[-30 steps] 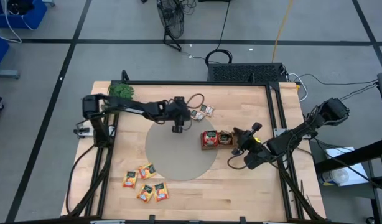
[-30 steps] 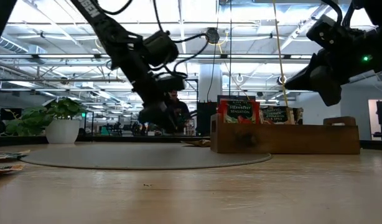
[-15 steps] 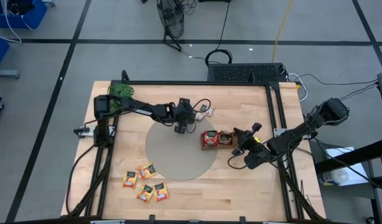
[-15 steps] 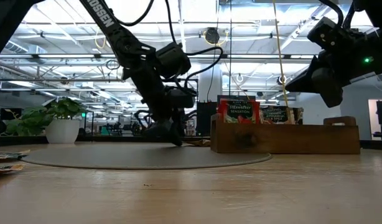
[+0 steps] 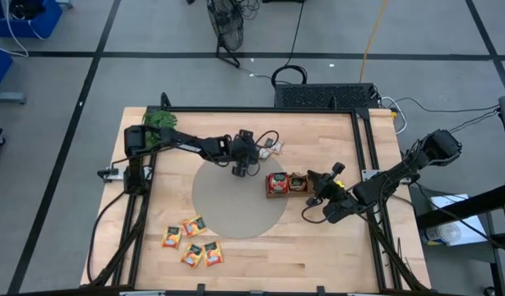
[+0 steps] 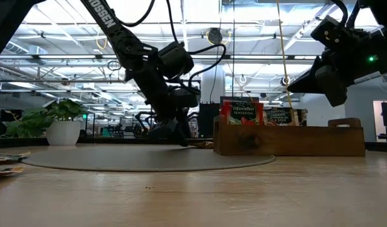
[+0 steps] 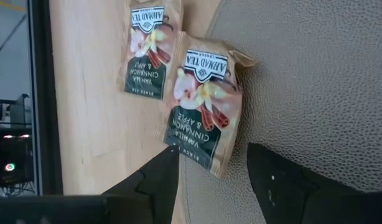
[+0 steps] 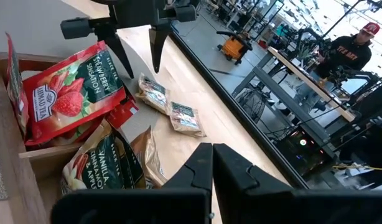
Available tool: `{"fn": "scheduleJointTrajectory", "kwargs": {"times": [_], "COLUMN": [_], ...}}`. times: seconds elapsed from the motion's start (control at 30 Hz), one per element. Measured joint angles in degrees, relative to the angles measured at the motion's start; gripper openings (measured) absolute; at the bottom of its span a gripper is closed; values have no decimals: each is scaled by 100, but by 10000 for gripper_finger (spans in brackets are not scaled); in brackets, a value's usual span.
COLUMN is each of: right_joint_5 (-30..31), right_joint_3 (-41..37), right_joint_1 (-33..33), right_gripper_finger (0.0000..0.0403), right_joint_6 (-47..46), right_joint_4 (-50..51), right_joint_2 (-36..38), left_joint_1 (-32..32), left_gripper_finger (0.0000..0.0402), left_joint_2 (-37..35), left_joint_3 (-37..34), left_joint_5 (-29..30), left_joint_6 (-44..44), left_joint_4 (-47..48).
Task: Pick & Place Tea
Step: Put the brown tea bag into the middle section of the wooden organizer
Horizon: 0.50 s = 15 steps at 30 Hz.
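Two brown-and-green tea sachets (image 7: 202, 99) (image 7: 150, 48) lie flat near the table's far edge, the nearer one half on the round grey mat (image 5: 236, 201). My left gripper (image 7: 209, 155) (image 5: 241, 167) is open and low over that sachet's end, one finger on each side. Whether a finger touches it, I cannot tell. Red sachets (image 8: 66, 93) and brown-and-green ones stand in the wooden tray (image 5: 287, 184). Several orange-yellow sachets (image 5: 192, 240) lie near the front left. My right gripper (image 8: 211, 163) (image 5: 316, 182) is shut and hangs in the air beside the tray's right end.
A green leafy sprig (image 5: 159, 120) sits at the far left corner. Black frame rails (image 5: 363, 156) run along the table's edges. A person (image 8: 353, 53) stands in the room beyond the table. Bare wood (image 5: 318, 247) lies toward the near right.
My left gripper has moved a little toward the table's right and gone down to the mat, arriving at the brown-and-green sachets, mostly within the first half second. Its fingers have stayed open. The right arm and the sachets have kept still.
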<state>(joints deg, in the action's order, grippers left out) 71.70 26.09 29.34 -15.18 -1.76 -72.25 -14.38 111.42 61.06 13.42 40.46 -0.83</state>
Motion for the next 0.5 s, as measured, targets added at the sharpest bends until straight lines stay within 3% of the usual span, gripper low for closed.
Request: {"fn": "scheduleJointTrajectory", "kwargs": {"times": [0.2, 0.37, 0.5], "right_joint_5": [0, 0, 0], "right_joint_3": [0, 0, 0], "right_joint_1": [0, 0, 0], "right_gripper_finger": [0, 0, 0], "right_joint_6": [2, -7, -15], "right_joint_4": [-22, -22, -22], "right_joint_2": [0, 0, 0], "left_joint_1": [-120, -250, -306], "left_gripper_finger": [191, 189, 157], "left_joint_2": [0, 0, 3], "left_joint_3": [-4, -4, -4], "left_joint_5": [-23, -399, -622], "left_joint_6": [-160, -229, -283], "left_joint_4": [84, 119, 82]}}
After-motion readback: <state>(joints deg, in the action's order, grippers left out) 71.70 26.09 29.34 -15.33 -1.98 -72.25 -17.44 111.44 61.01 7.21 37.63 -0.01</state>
